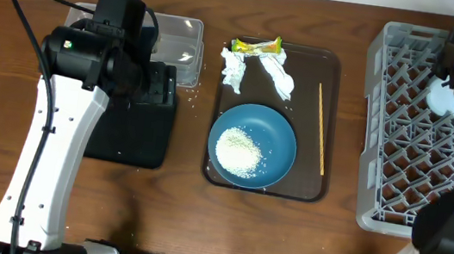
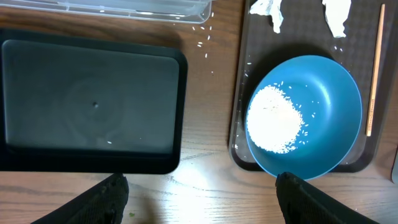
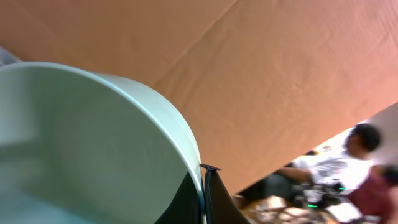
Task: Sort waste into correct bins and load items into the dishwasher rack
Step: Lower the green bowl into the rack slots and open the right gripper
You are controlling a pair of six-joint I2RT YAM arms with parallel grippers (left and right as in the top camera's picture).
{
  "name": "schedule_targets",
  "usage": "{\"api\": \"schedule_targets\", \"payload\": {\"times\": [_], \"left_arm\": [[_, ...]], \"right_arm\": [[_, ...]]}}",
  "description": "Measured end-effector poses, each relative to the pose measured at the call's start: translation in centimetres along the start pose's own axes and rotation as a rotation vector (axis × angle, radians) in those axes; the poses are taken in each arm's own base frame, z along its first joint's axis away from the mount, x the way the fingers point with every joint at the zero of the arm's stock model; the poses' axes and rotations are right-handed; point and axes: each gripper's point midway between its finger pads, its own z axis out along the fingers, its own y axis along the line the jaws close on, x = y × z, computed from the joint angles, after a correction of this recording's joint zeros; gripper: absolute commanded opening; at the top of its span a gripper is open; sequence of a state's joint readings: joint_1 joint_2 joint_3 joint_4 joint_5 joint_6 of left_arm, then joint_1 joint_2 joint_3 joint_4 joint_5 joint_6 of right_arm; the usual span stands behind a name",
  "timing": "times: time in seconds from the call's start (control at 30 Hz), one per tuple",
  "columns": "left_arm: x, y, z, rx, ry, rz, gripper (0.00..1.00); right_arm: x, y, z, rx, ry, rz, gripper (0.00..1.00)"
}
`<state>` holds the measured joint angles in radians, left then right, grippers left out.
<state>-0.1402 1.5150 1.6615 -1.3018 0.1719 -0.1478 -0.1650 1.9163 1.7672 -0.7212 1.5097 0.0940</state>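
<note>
On the wooden counter (image 1: 175,199) I see the brown serving tray (image 1: 312,68) carrying the dark blue dish (image 1: 274,133) of rice (image 1: 239,152), two tissues (image 1: 234,69), the wrapper (image 1: 257,46) and the wooden stick (image 1: 320,128). The black tray (image 2: 93,106) and clear tub (image 1: 181,43) sit to its left. My left gripper (image 2: 202,183) hangs spread wide between black tray and dish, while my right gripper (image 3: 202,186), over the dishwasher rack (image 1: 399,139), pinches the mint-green bowl (image 3: 93,143) by its rim.

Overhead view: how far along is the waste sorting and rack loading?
One white dish is already in the rack. In hand: the right gripper is shut on the green bowl's rim, over the rack. Left: rice in the blue dish, tissues, wrapper and stick, all on the brown tray; the left gripper is open and empty.
</note>
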Motion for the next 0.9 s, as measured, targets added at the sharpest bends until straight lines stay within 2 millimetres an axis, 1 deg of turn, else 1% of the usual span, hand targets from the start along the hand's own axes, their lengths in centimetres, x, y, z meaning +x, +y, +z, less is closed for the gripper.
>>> {"api": "schedule_targets", "payload": {"times": [0.07,0.17,0.27,0.4,0.5,0.6,0.67,0.8,0.9], "left_arm": [[0.0,0.0,0.0,0.000,0.000,0.000,0.79],[0.0,0.0,0.0,0.000,0.000,0.000,0.79],[0.1,0.0,0.0,-0.001,0.005,-0.001,0.79],[0.3,0.1,0.0,-0.003,0.011,-0.001,0.79],[0.3,0.1,0.0,-0.002,0.011,-0.001,0.79],[0.3,0.1,0.0,-0.002,0.011,-0.001,0.79],[0.3,0.1,0.0,-0.002,0.011,-0.001,0.79],[0.3,0.1,0.0,-0.002,0.011,-0.001,0.79],[0.3,0.1,0.0,-0.003,0.012,-0.002,0.79]], "right_arm": [[0.9,1.2,1.2,0.029,0.020,-0.075,0.01],[2.3,2.6,3.0,0.062,0.054,-0.159,0.01],[3.4,3.4,4.7,0.090,0.086,-0.196,0.01],[4.3,3.2,6.8,0.128,0.122,-0.187,0.01],[5.0,2.4,8.9,0.161,0.159,-0.163,0.01],[6.2,1.7,11.2,0.173,0.204,-0.157,0.01],[7.1,1.8,12.5,0.171,0.230,-0.162,0.01],[8.6,3.2,13.9,0.143,0.262,-0.186,0.01],[9.5,5.3,14.3,0.107,0.270,-0.198,0.01]]}}
